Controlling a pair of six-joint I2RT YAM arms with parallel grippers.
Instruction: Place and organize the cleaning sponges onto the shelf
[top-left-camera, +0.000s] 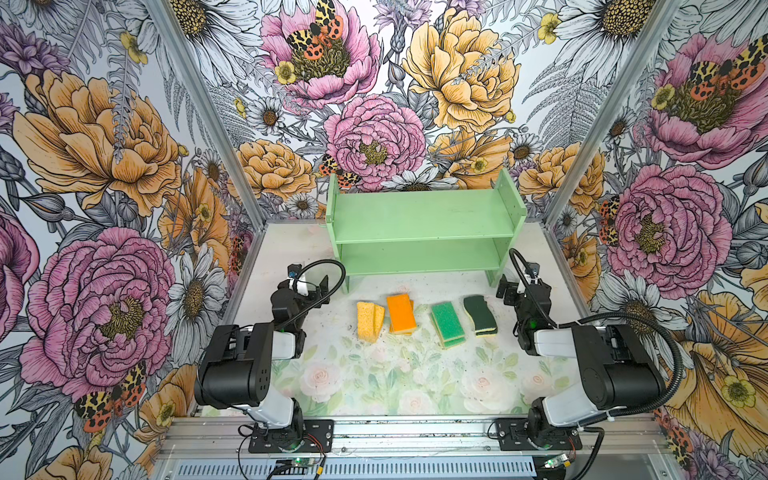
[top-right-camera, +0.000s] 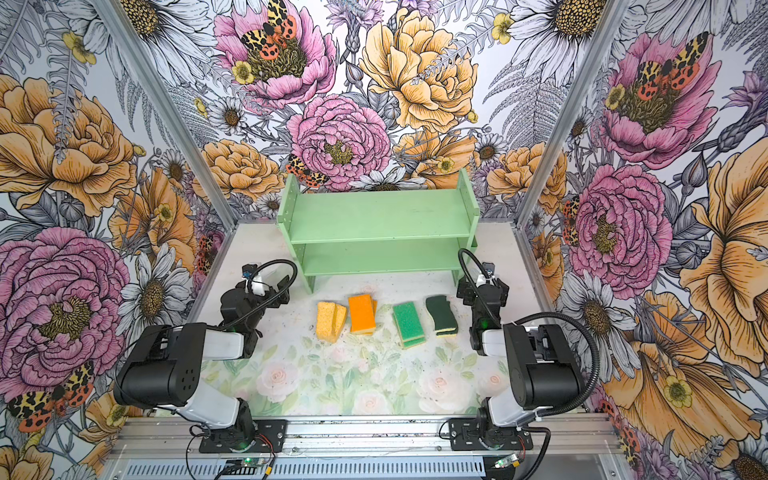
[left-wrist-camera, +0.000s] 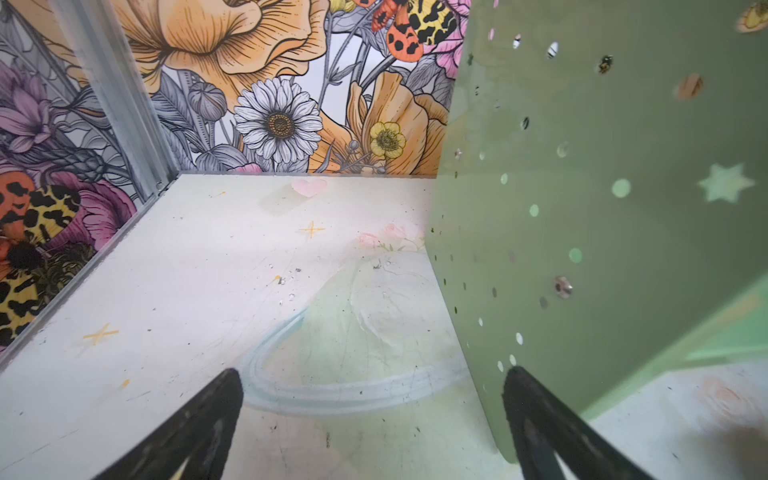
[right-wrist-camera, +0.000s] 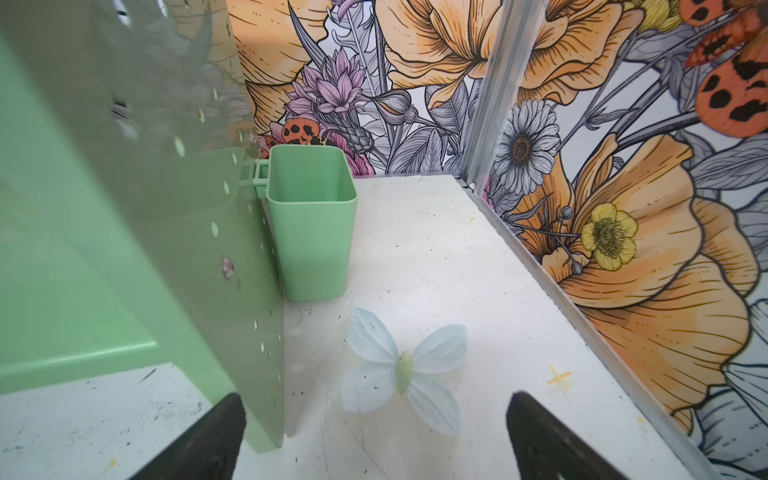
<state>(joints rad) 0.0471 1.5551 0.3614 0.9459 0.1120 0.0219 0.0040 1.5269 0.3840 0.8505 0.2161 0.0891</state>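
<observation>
The near stretch of the tabletop (top-left-camera: 395, 386) carried only its pale rose print. Just beyond it, the cleaning sponges (top-right-camera: 360, 311) lay on the tabletop in a left-to-right row of four small piles, each apart from the next. The porous yellow sponges (top-left-camera: 369, 322) leaned on each other at the left. Next came the orange-topped sponges (top-left-camera: 401, 312), stacked slightly askew. Then came the green-topped sponges (top-left-camera: 445, 322), with the lower one peeking out. The wavy dark-green-topped sponges (top-left-camera: 479, 311) were at the right. All sat in front of the shelf (top-left-camera: 419, 224), near its front legs.

A little farther, the two arms flanked the row in both top views. The left end effector (left-wrist-camera: 374, 376) hovered over bare tabletop beside the shelf's left side panel, its fingers (left-wrist-camera: 216, 411) spread wide with nothing between them. The right end effector (right-wrist-camera: 376, 399) hovered beside the shelf's right side panel, likewise wide open and empty. Whether either finger touched a panel could not be told.

Farthest, the mint-green shelf stood upright at the far middle of the tabletop, close to the flowered back wall, its two tiers facing the arms. A small green cup (right-wrist-camera: 311, 224) hung on the outer face of its right side panel.
</observation>
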